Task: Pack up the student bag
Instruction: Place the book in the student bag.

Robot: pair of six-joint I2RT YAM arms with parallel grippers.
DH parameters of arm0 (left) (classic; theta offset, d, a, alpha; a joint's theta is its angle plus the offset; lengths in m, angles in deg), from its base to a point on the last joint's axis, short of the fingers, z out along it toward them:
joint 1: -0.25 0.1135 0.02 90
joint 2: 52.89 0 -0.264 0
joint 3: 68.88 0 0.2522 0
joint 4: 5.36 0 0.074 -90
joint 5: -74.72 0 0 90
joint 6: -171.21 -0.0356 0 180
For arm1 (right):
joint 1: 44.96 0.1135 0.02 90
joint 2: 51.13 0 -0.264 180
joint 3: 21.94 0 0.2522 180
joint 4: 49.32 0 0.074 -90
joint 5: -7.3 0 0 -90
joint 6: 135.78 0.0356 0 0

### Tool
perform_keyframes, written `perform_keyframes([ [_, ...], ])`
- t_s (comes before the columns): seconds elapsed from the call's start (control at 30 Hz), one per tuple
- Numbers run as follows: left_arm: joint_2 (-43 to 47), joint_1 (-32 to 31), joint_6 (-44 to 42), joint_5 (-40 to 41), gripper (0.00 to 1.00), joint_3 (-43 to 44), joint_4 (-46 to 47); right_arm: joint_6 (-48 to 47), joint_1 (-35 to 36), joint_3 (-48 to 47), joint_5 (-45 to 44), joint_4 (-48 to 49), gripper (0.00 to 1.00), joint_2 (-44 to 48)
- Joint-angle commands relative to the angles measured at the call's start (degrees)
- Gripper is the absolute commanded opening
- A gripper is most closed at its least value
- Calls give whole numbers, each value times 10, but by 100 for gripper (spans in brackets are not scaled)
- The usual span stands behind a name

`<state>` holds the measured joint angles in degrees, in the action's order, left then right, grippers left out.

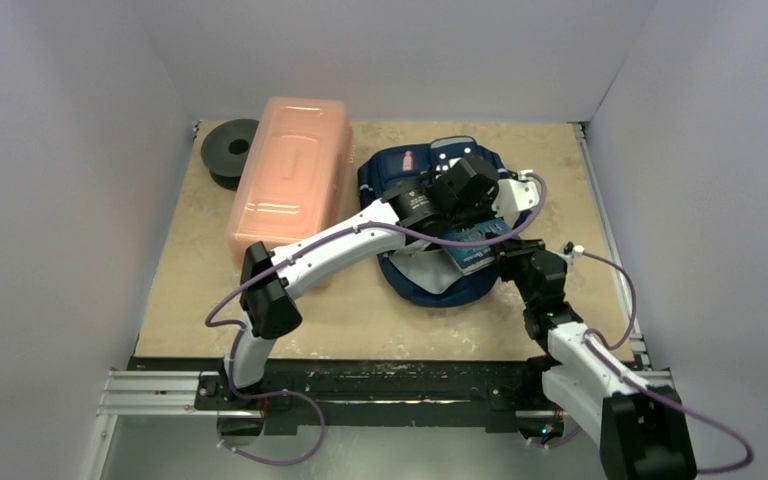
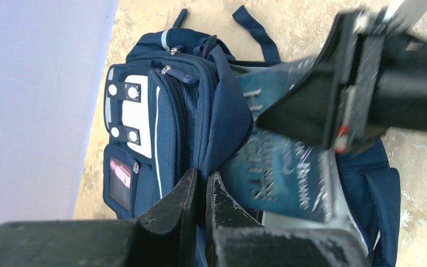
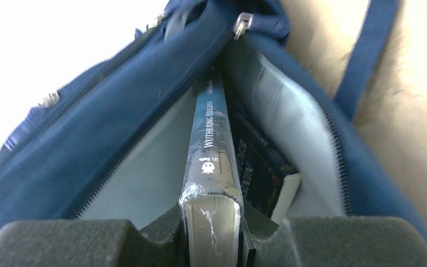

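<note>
**A:** What is the overhead camera showing?

**B:** One student bag, rounded and made of navy woven fabric, is lying flat on the mottled tan tabletop, right of centre. To its left, one long pink translucent plastic box with rounded corners is lying. One black round reel is sitting just beside the box's far left end. Two white arms are reaching over the bag, the left arm from the left and the right arm from the near right.

**A:** And the left wrist camera?

**B:** The left gripper is pressing its two scuffed black fingers together, pinching a fold of the bag's rim. The front pocket is showing light grey stripes, two metal zip pulls, two dark tabs carrying four white round studs, and one small pink patch. The right gripper, blurred here, is clamping a glossy teal book that is angling into the open mouth.

**A:** The right wrist camera?

**B:** Its fingers are squeezing that book, whose spine is facing the camera and reading "Wuthering Heights". The plastic wrap is crinkling at the near corner. The book is sitting partly inside the main compartment, against smooth pale grey lining. A second, darker book is lying beside it, so I am counting two. One flat navy strap is trailing over the table.
</note>
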<state>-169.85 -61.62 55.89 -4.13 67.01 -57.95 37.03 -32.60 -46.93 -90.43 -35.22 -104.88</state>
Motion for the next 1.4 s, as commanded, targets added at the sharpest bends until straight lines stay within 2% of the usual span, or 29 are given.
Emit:
perform_keyframes([
  [0.0,23,-18,-30,-26,0,63,129,-37,112,-52,-185,284,0,-130],
  [0.1,17,-18,-30,-6,0,64,136,-39,146,-64,-234,374,0,-254],
  [0.13,16,-17,-27,3,0,63,141,-44,156,-64,-247,386,4,-277],
  [0.2,10,-17,-30,18,0,64,150,-45,163,-70,-243,354,42,-294],
  [0.23,7,-17,-31,22,0,66,149,-70,163,-66,-229,337,54,-285],
  [0.27,5,-17,-29,28,0,67,148,-105,164,-66,-209,294,64,-262],
  [0.33,5,-14,-23,30,0,65,146,-125,168,-98,-192,67,82,-193],
  [0.43,8,-3,-5,29,0,53,154,-193,173,-100,-171,-81,92,-119],
  [0.5,12,5,12,28,0,46,154,-217,173,-96,-164,-168,94,-76],
  [0.67,42,24,35,27,0,-12,176,-279,173,-93,-107,-274,95,23],
  [0.83,58,32,65,-6,0,-32,158,-331,173,-189,-118,-473,92,90],
  [0.97,59,51,152,-123,0,-44,120,-372,173,-266,-151,-595,94,151],
  [1.03,56,67,221,-190,2,-51,100,-392,173,-293,-135,-611,94,173],
  [1.07,56,78,271,-233,11,-52,88,-397,173,-302,-138,-622,94,183],
  [1.13,75,104,370,-327,41,-86,100,-414,173,-312,-137,-636,95,195],
  [1.17,95,119,417,-371,49,-117,118,-449,173,-314,-118,-620,94,194],
  [1.27,181,163,530,-442,67,-229,196,-462,186,-328,-37,-596,91,153],
  [1.33,239,201,564,-448,70,-274,193,-434,227,-347,-42,-591,91,128],
  [1.37,263,221,573,-445,70,-282,158,-416,261,-357,-57,-586,91,113],
])
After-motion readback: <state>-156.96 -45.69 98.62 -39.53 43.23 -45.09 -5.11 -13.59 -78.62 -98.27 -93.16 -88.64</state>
